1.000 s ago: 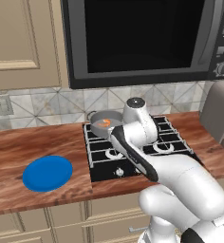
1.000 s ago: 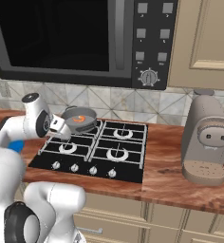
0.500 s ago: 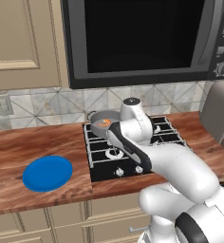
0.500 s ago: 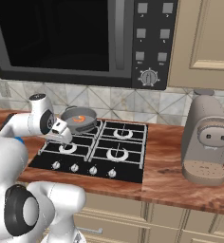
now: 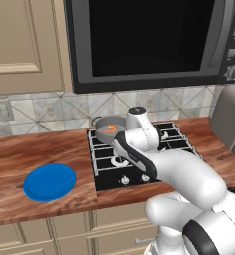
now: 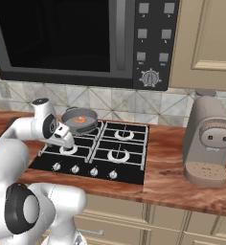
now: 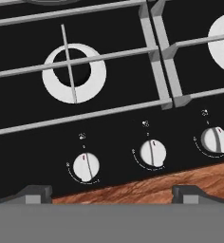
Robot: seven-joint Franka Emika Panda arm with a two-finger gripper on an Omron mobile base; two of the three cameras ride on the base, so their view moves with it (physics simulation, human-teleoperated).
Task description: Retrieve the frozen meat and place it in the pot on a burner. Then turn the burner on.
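While our gripper [image 7: 111, 192] hangs wide open and empty over the front edge of the cooktop [image 6: 93, 153], its two tips straddle the white knobs [image 7: 153, 153] where black glass meets the wooden counter [image 5: 45, 154]. Behind the knobs, the near left burner [image 7: 74, 73] lies bare under its grate. At the cooktop's rear left, the pot [image 5: 109, 128] sits with the frozen meat [image 5: 108, 129] inside. Since the earlier frames our arm has swung lower and nearer the cooktop's front; pot and meat have not moved.
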